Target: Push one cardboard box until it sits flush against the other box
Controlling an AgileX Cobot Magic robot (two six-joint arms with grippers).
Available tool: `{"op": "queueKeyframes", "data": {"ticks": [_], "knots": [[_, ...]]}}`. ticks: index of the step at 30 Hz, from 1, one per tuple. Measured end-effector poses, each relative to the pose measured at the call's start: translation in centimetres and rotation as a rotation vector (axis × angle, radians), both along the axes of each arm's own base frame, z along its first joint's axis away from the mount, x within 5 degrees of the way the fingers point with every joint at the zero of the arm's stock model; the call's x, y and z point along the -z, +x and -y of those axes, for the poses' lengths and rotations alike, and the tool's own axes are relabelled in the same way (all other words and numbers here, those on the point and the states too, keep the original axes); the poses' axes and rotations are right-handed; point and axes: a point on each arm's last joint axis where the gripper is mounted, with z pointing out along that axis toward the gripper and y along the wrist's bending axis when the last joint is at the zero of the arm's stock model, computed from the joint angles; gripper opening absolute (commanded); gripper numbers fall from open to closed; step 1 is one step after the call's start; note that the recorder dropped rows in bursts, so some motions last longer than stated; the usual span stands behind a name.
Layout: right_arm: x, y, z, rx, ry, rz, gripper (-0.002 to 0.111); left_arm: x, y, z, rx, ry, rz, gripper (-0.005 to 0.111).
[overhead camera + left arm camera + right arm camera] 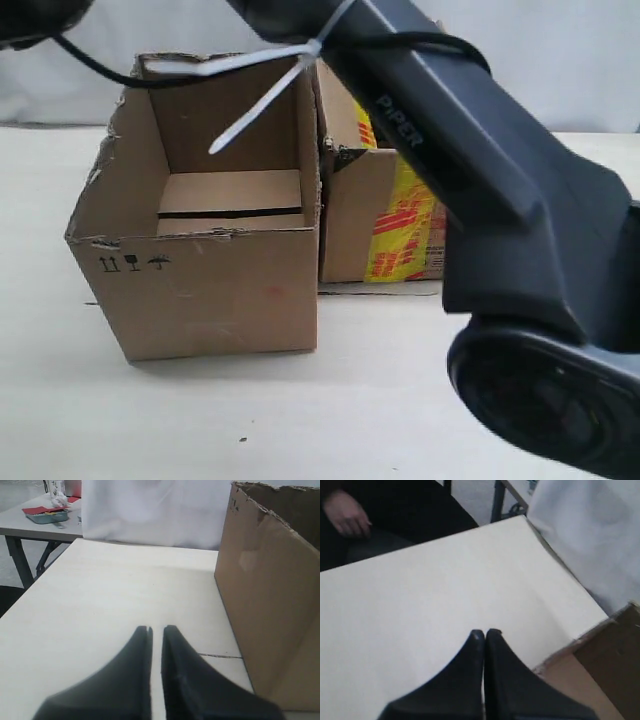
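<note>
Item 1: cardboard box (200, 270), plain, topless, ragged rim, black handling symbols near one corner. It stood on the pale table (350, 410), centre-left in the exterior view.
Item 2: other box (385, 215), yellow tape printed in red. It stood just beside item 1 at its 2 o'clock, partly hidden by a dark arm (480, 170); contact could not be told.
Item 3: left gripper (156, 630), fingers drawn to a narrow slit, empty, apart from the plain box's wall.
Item 4: right gripper (485, 632), fingers pressed together, empty, over the tabletop.
</note>
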Motion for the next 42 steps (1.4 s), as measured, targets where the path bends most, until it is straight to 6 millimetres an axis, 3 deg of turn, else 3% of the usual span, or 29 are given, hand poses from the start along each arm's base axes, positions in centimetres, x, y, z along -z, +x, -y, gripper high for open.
{"op": "queueKeyframes", "data": {"ticks": [3,5,7,8,10,13,16,23,27,33,42], "knots": [[-1.1,-5.4,-1.7,-0.105,0.022,-0.002,0.000,0.0,0.0,0.0,0.000,0.000,0.000,0.000],[-1.0,-7.5,-2.4,-0.148,0.019,-0.005,0.000,0.0,0.0,0.0,0.000,0.000,0.000,0.000],[-0.4,-9.5,-3.2,-0.184,-0.009,0.001,0.000,0.0,0.0,0.0,0.000,0.000,0.000,0.000],[0.9,-10.6,-3.9,-0.184,-0.068,0.018,0.000,0.0,0.0,0.0,0.000,0.000,0.000,0.000],[2.6,-11.1,-4.4,-0.172,-0.136,0.022,0.000,0.0,0.0,0.0,0.000,0.002,0.000,0.000],[5.5,-11.4,-4.7,-0.175,-0.248,-0.011,0.000,0.0,0.0,0.0,0.000,0.002,0.000,0.000],[8.0,-11.9,-3.8,-0.190,-0.366,-0.080,0.000,0.0,0.0,0.0,0.000,0.002,0.000,0.000],[8.8,-12.9,3.4,-0.109,-0.493,-0.114,0.000,0.0,0.0,0.0,0.000,0.004,0.000,0.000],[11.4,-13.3,5.7,-0.107,-0.432,-0.099,0.000,0.0,0.0,0.0,0.000,0.004,0.000,0.000],[15.6,-11.9,5.8,-0.101,-0.424,-0.075,0.000,0.0,0.0,0.0,0.000,0.004,0.000,0.000],[17.2,-8.4,5.0,-0.067,-0.327,-0.031,0.000,0.0,0.0,0.0,0.000,0.004,0.000,0.000]]}}
